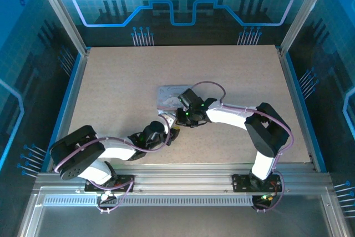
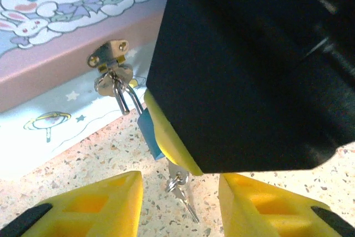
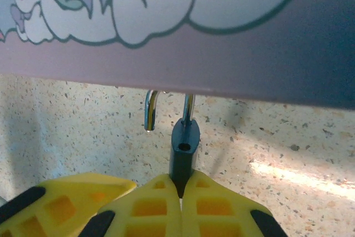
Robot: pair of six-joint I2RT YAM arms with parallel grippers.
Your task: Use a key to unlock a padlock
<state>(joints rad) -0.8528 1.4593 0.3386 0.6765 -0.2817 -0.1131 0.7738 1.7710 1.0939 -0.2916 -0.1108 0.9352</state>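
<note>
The box (image 1: 169, 95) sits in the middle of the bench (image 1: 111, 81), with the right tool (image 1: 179, 117) at its lower edge and the left tool (image 1: 171, 132) just below that. In the left wrist view the hasp (image 2: 108, 54) is upper left on the box's front wall — the padlock (image 2: 148, 131) hangs under it, the key (image 2: 182, 190) beneath, between the left tool's fingers (image 2: 111, 198) at the frame's bottom, apart from both.

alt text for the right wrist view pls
The right tool is shut on a small dark blue padlock, whose shackle is open with one leg hanging free. Just behind it is a cartoon-printed tin, on a speckled table.
</note>
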